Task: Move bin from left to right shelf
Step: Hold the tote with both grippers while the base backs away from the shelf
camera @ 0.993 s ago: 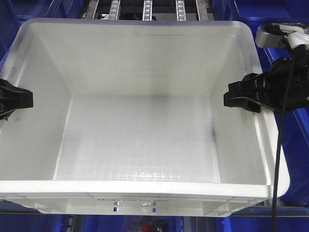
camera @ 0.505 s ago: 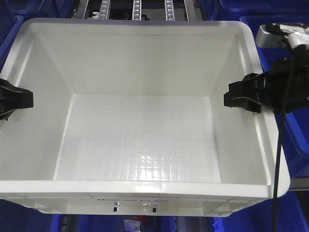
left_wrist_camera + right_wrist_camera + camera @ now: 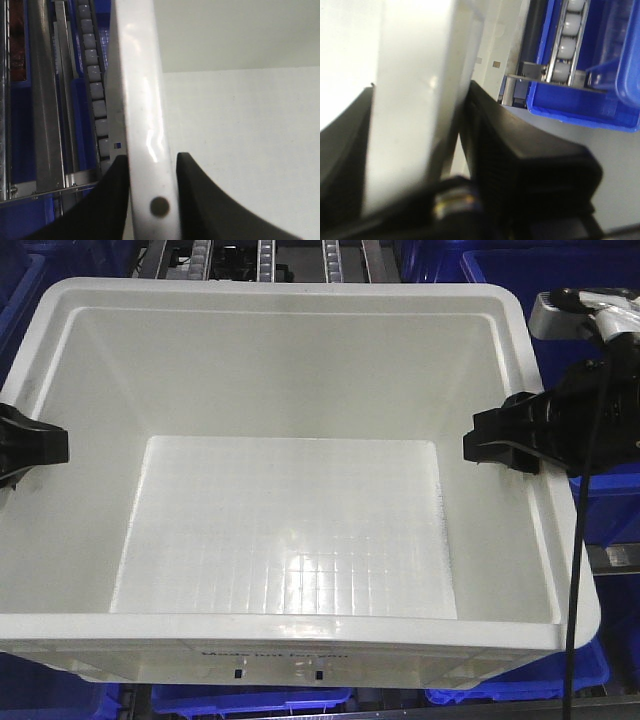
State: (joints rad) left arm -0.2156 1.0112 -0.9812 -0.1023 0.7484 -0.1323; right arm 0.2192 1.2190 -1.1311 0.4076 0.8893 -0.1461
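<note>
The bin (image 3: 280, 292), a large empty white tote with a ribbed floor and faint black print on its near wall, fills the front view. My left gripper (image 3: 45, 445) is shut on its left rim and my right gripper (image 3: 490, 445) on its right rim. In the left wrist view the black fingers (image 3: 117, 200) pinch the glossy rolled rim of the bin (image 3: 142, 100) from both sides, the left gripper (image 3: 151, 160) straddling it. In the right wrist view the right gripper (image 3: 420, 89) clamps the bin wall (image 3: 415, 60) the same way.
Metal roller rails (image 3: 265, 258) of the shelf show behind the bin's far edge. Dark blue bins (image 3: 570, 270) sit at the upper right, and another blue bin (image 3: 250, 700) lies below the front wall. Rollers (image 3: 95, 90) run beside the left rim; a blue bin (image 3: 600, 60) lies right of the right gripper.
The roller rails behind the bin have slid leftward in view and more blue bins have appeared at the right and below. Both grippers keep the same hold on the bin.
</note>
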